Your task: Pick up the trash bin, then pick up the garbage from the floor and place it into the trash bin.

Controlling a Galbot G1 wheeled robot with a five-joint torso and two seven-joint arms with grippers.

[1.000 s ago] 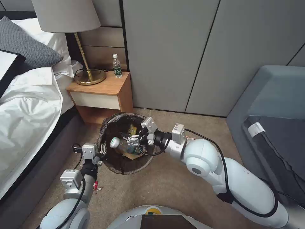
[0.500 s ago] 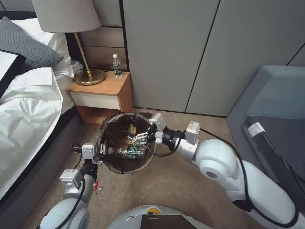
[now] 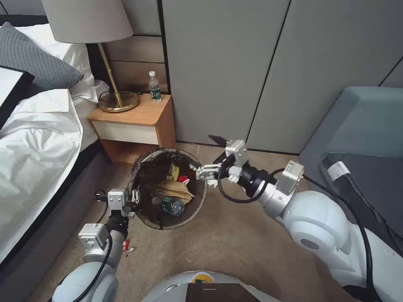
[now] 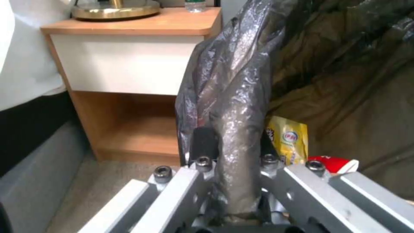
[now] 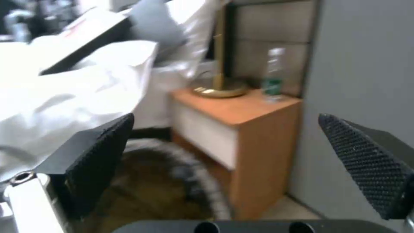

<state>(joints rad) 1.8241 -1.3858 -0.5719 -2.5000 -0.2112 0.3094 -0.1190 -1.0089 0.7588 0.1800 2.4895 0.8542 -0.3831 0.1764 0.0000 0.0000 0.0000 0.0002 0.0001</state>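
Trash bin (image 3: 145, 212) rim pinched by left pincer (image 4: 233, 152), right pincer (image 5: 224, 168) empty

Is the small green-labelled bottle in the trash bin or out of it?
In. The bottle lies on its side inside the trash bin, beside a brown paper bag.

Head view: even, soft indoor light, sharp throughout, no harsh shadows; bin (image 3: 168, 188) interior dark. Left wrist view: in focus, glare patches on the glossy bin liner (image 4: 235, 84), shelf under the nightstand (image 4: 129, 58) shadowed. Right wrist view: blurred overall, bedding (image 5: 73, 87) washed out bright, water bottle (image 5: 273, 74) smeared.
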